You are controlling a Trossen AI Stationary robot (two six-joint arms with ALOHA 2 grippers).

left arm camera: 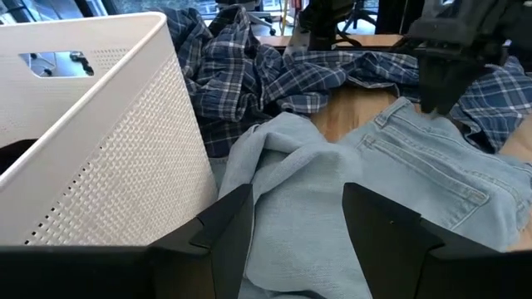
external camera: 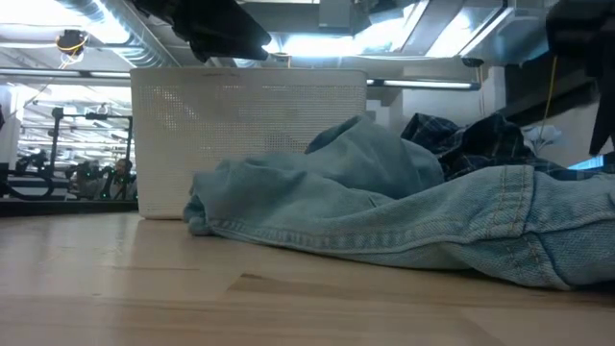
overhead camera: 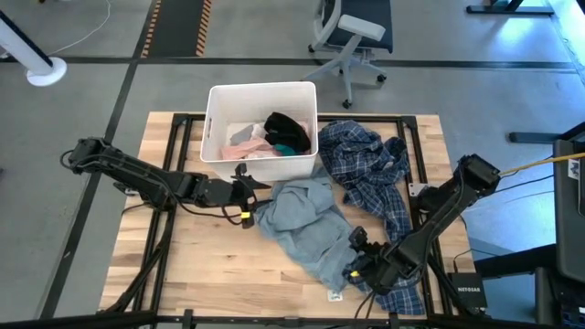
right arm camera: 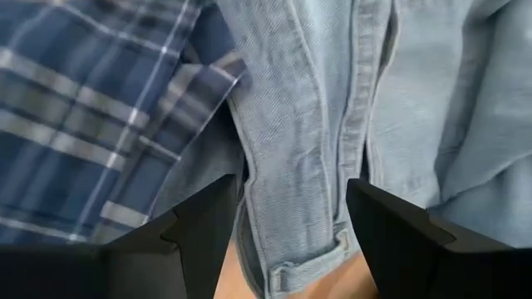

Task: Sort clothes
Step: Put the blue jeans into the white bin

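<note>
High view: white bin [overhead camera: 217, 123] at the table's far middle, holding pink, pale pink [overhead camera: 245, 138], teal and black [overhead camera: 285, 128] pieces. Grey-blue garment [overhead camera: 306, 224] lies bunched up just in front of the bin; plaid shirt [overhead camera: 370, 169] beside it, the 2 touching. Left gripper [overhead camera: 245, 196] at the garment's near-bin edge; right gripper [overhead camera: 358, 259] at its opposite, near-table-edge end.

Low view: grey-blue garment [external camera: 384, 207] bunched up on the wood, plaid shirt [external camera: 480, 139] heaped behind, bin wall [external camera: 240, 125] upright behind the garment, left of the shirt.

Left wrist view: left fingers [left arm camera: 233, 228] part open, nothing between them, over a fold of the garment [left arm camera: 291, 166] just beside the bin [left arm camera: 108, 133].

Right wrist view: right fingers [right arm camera: 204, 224] part open, empty, straddling the garment's seamed hem [right arm camera: 291, 166], with plaid [right arm camera: 91, 108] alongside.

Step, judged: 2-arm pickup of the grey-blue garment, not yet gripped.

Next move, judged: both lower and close on cloth, then lift.

Edges and room: bin wall crowds the left gripper; bare wood lies open on the near-left side; the right gripper works close to the table's near edge.
</note>
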